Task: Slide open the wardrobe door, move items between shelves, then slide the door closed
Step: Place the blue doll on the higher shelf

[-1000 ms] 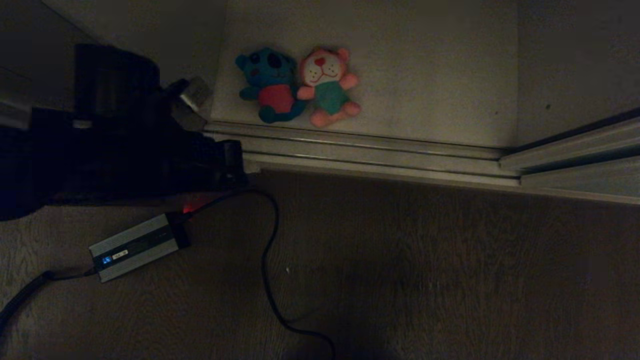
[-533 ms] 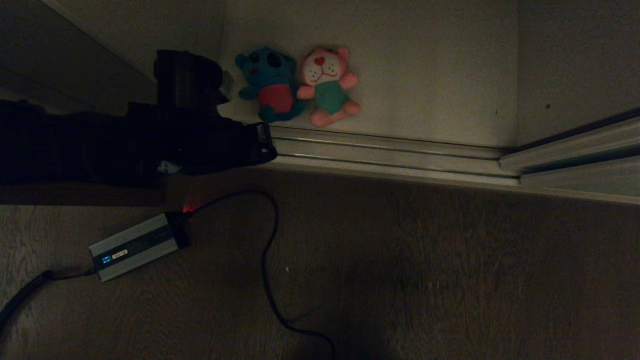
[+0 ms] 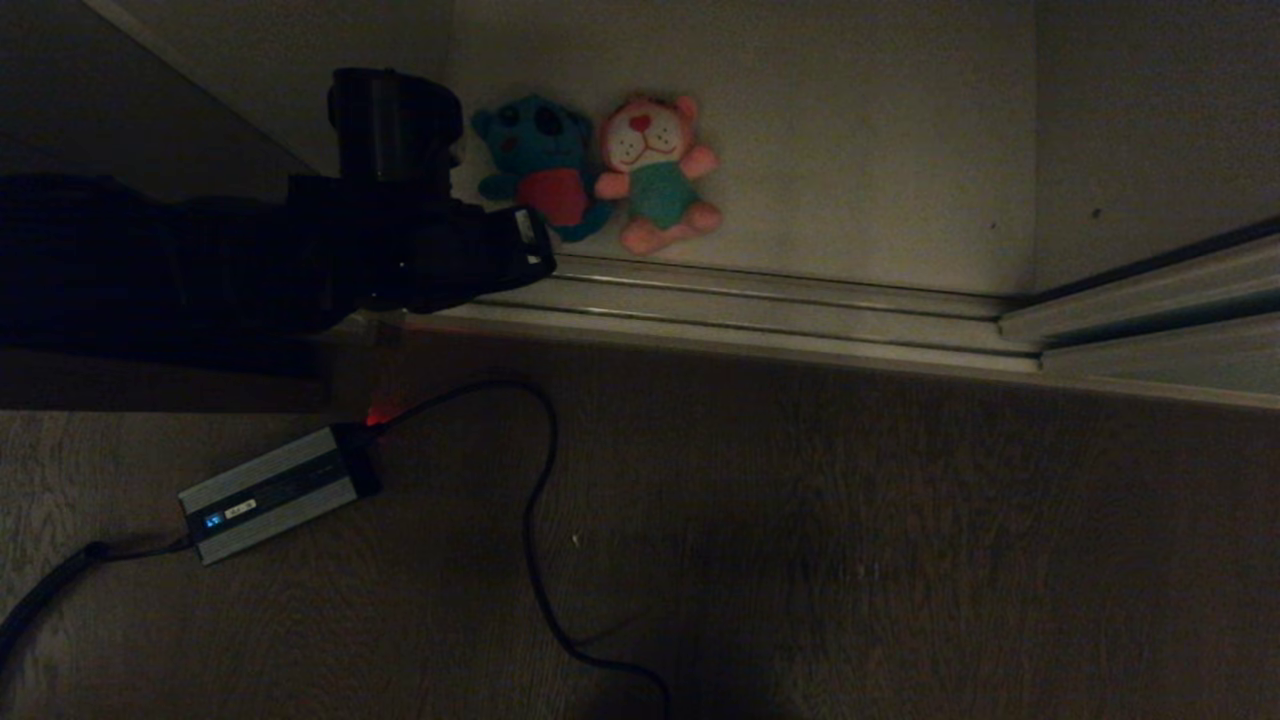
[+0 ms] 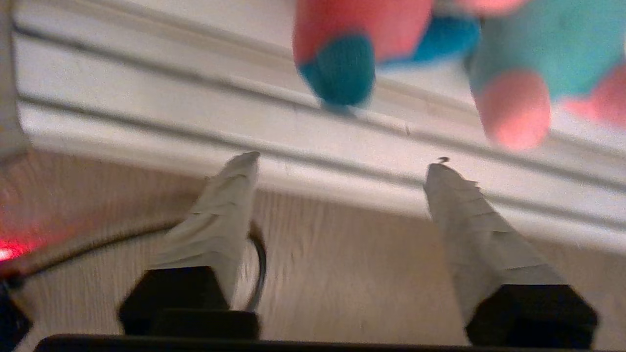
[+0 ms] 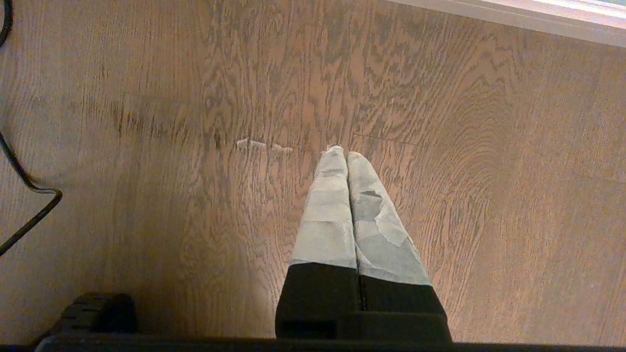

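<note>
Head view: the teal bear [image 3: 545,165] and the pink toy [image 3: 655,170] lie side by side, touching, on the off-white shelf [image 3: 850,150], close behind the door track [image 3: 760,300]. The black left arm [image 3: 200,260] reaches in from nine o'clock, and its dark bulk covers the bear's lower edge and the track's near end. From here the pincer itself is lost in shadow; only a pale edge shows at the arm's tip. A sliding door's lower edge [image 3: 1140,300] is cut off at three o'clock, so little of the panel can be read. On the wooden floor [image 3: 900,550] sit a grey power brick [image 3: 275,492] and a black cable [image 3: 535,520], which runs out of frame at six o'clock.

Left wrist view: the left gripper [image 4: 342,161] is released, its taped fingers [image 4: 220,220] spread wide with nothing between them, tips over the track. The bear's teal foot and the pink toy's foot hang in at twelve and one o'clock, blurred and cropped; faces are out of sight.

Right wrist view: the right gripper [image 5: 341,154] is clenched on nothing, fingers pressed together, pointing at bare floor. A loop of cable is clipped at nine o'clock.
</note>
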### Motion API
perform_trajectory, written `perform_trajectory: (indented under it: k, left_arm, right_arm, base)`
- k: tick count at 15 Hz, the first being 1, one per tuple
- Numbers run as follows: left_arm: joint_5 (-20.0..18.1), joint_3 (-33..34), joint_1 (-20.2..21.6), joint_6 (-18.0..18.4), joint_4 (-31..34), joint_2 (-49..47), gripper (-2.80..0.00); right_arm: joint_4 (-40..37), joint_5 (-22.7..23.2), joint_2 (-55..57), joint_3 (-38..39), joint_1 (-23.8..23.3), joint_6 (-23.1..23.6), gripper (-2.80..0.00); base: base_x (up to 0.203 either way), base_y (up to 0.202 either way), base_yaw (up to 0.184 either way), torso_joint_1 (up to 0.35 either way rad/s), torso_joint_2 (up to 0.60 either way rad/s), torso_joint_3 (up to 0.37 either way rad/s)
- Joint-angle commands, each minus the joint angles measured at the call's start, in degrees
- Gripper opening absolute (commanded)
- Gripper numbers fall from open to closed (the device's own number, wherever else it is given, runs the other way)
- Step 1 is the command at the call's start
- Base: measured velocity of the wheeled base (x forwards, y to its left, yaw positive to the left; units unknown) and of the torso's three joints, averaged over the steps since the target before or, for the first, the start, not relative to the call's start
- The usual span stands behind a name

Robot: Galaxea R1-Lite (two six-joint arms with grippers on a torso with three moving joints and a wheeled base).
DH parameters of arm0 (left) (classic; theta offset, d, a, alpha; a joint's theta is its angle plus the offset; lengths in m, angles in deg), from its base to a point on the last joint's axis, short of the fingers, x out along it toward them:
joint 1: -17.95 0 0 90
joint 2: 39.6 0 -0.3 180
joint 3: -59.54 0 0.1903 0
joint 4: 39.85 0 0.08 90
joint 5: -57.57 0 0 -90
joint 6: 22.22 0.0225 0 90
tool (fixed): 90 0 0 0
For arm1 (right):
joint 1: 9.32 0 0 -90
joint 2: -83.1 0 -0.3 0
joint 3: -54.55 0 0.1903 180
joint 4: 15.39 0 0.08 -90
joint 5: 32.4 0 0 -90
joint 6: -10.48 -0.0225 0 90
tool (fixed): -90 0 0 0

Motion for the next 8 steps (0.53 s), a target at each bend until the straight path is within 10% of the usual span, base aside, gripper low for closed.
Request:
perform_trajectory:
  k: [1,8]
  left_arm:
    - [0.7,-4.1,0.4,0.0,-0.1,-4.5,0.00]
    - [2.5,-7.9,1.9,1.0,-18.8,-14.2,0.00]
  right_arm:
    - [0.0,0.0,-0.1,0.2,0.0,0.0,-2.80]
    - [0.0,0.0,-0.1,0.2,0.0,0.0,-2.80]
  base:
    - [0.000,0.000,0.000,0.000,0.00,0.000]
    - [0.000,0.000,0.000,0.000,0.00,0.000]
